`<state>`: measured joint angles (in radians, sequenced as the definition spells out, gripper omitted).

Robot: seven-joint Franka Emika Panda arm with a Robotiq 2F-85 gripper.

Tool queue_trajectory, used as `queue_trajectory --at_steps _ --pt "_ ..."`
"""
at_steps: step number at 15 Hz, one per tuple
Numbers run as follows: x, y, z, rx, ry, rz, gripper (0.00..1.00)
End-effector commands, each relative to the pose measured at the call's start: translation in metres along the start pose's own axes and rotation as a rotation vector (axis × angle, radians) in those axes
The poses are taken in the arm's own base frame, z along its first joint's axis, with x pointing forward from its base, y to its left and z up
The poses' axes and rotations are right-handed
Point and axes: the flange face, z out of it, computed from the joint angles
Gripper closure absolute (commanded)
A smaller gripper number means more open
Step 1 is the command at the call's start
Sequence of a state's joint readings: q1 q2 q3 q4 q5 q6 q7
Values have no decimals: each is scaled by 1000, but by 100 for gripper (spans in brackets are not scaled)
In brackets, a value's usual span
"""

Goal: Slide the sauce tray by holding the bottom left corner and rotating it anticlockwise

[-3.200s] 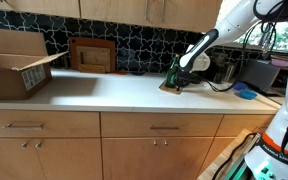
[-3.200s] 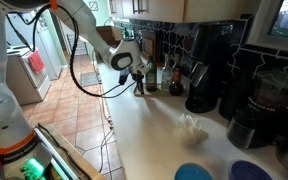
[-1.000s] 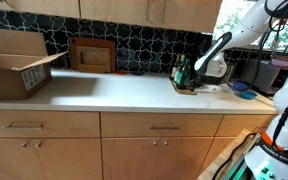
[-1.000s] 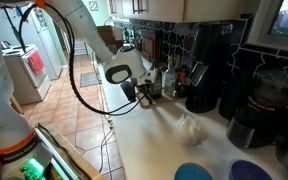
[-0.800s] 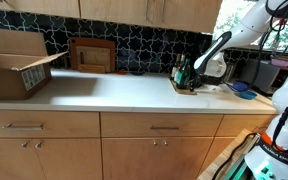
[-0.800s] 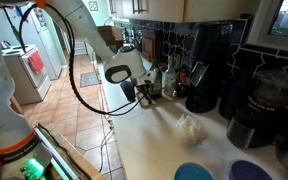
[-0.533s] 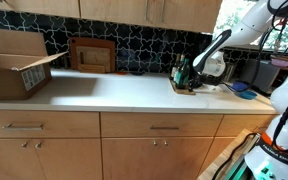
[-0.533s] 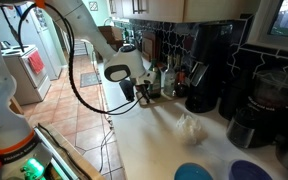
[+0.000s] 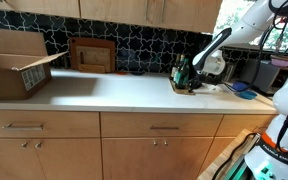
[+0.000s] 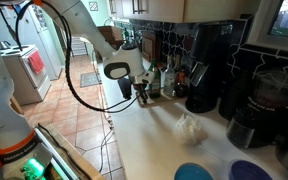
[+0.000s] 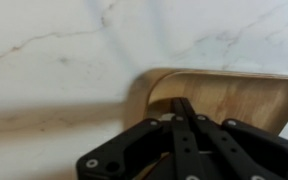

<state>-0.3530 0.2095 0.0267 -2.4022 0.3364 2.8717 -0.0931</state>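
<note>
Gripper clenched at the rounded corner of the wooden tray

The arm slants down from the right, with the gripper pointing at the worktop near its far right end. The tray is pale wood with a raised rim and holds bottles. In the wrist view its long side runs rightward.

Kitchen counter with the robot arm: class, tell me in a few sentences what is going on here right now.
A robot arm reaches down to a wooden tray of bottles standing on the counter next to the coffee machines. Its gripper sits at a rounded corner of the tray with the fingers looking closed together. They do not pinch the rim. A cardboard box stands at the other end of the counter, away from the arm.
</note>
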Motion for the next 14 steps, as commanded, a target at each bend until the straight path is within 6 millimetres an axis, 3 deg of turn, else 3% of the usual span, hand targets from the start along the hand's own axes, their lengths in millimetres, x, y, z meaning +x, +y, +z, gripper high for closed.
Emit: queue_trajectory --at_steps 1,8,9,14 --pt "-20 -1 -2 -23 -36 55 100" --pt "-25 -5 -24 -67 32 116 100" --pt "-16 -6 -14 -58 11 95 100" --pt "-14 -7 -16 -58 16 97 99"
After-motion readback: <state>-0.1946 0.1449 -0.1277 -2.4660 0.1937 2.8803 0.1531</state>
